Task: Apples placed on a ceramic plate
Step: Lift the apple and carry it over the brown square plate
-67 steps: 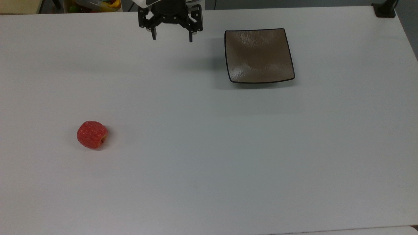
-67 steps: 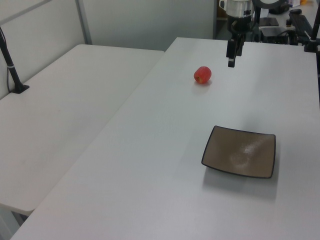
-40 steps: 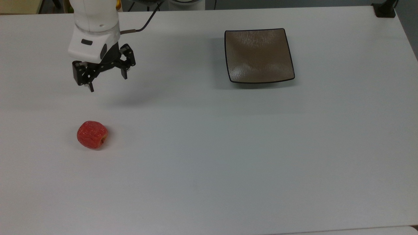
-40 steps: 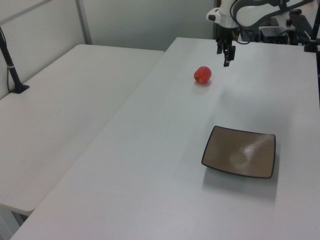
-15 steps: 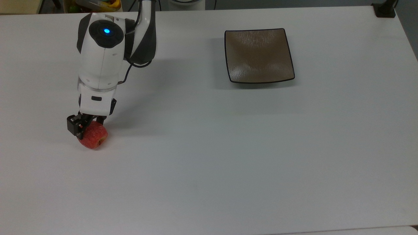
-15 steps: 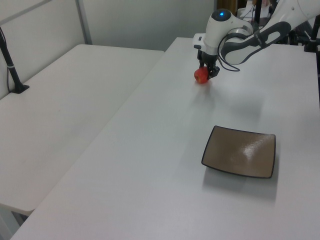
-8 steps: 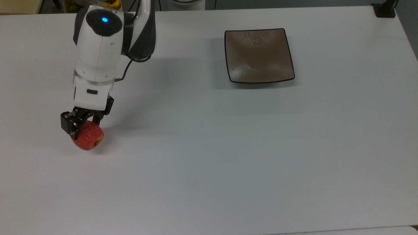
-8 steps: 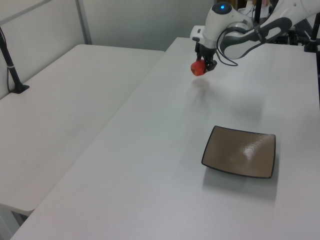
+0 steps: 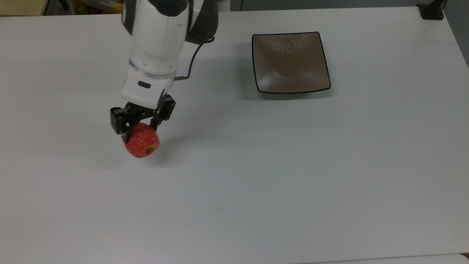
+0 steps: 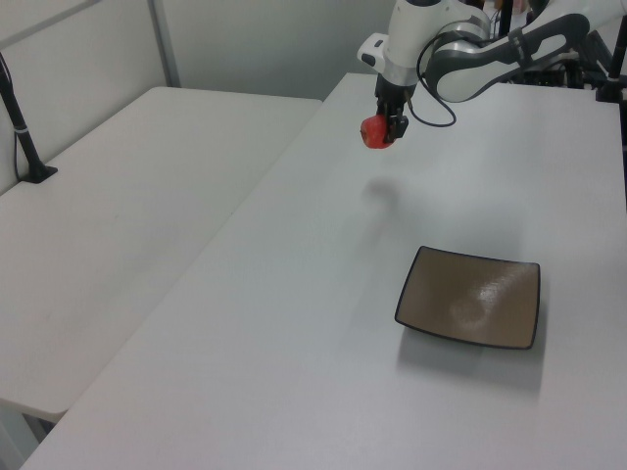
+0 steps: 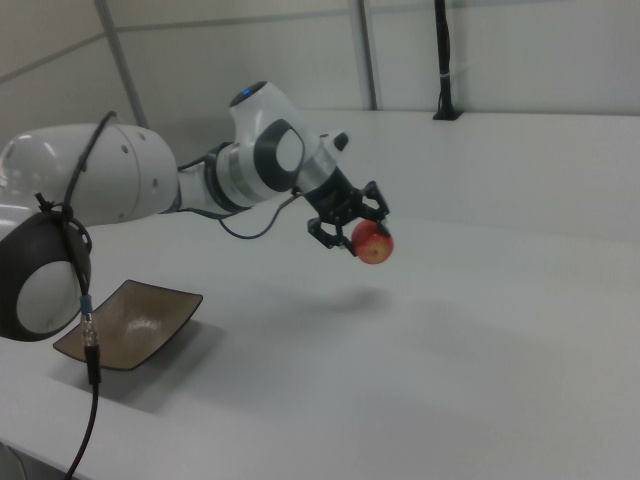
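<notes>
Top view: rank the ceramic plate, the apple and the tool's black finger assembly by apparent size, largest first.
1. Ceramic plate, clearly largest.
2. and 3. Tool and apple look close in size; both are raised nearer the camera, so I would not rank them.

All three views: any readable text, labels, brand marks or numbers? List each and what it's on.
No readable text.
The arm: white and dark-grey casing, no legible lettering or logo.
The gripper, shut on the apple: no markings.
The plate: plain glossy brown surface with a black rim, no stamp.
The table: bare white surface, no labels.
</notes>
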Robot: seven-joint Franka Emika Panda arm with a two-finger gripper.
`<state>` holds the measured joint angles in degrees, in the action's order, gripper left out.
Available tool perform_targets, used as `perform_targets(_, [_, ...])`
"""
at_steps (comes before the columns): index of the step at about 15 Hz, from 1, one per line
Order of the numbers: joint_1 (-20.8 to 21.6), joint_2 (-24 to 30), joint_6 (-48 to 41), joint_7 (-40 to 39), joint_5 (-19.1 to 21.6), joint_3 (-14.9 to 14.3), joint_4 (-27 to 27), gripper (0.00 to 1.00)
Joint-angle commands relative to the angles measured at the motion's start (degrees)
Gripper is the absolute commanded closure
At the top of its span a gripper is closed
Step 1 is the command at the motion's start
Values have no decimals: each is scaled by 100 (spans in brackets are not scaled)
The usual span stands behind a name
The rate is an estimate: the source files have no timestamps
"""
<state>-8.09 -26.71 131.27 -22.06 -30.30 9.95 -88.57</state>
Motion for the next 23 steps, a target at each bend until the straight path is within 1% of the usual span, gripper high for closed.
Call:
perform_targets(1, [176,534,-172,1252,60,182,-634,50])
perform_targets(2, [272,709,-233,1683,94,261,-827,50])
perform_targets(3, [508,919,-330,2010,338,271,-977,49])
perform_targets(4, [693,1122,-478,2126,645,271,-1109,49])
perform_targets(5, [799,1272,-602,2127,822,271,-1188,49])
perform_targets(7, [1106,1693,-1084,2127,1375,271,-1381,49])
perform_targets(8, [1204,1808,-1208,2145,1569,271,-1443,49])
perform_targets(10, [1450,2133,-1402,2249,2079,271,-1750,49])
perform_targets(11, [1538,2187,-1455,2372,2151,271,-1821,49])
perform_targets(12, [1713,2213,-1586,2704,2169,271,-1926,48])
perform_targets(13, [1828,2196,-1631,2872,2178,271,-1971,47])
perform_targets(16, [2074,2065,-1631,3094,2178,297,-2147,47])
perform_targets(19, [2312,1941,-1640,3348,2186,306,-2165,45])
perform_targets(20, [2338,1924,-1640,3375,2186,341,-2165,39])
perform_targets(21, [2330,1915,-1631,3375,2178,393,-2225,14])
perform_targets(22, [2330,1906,-1640,3314,2186,411,-2235,0])
perform_targets(23, [2330,1906,-1631,3288,2178,411,-2252,0])
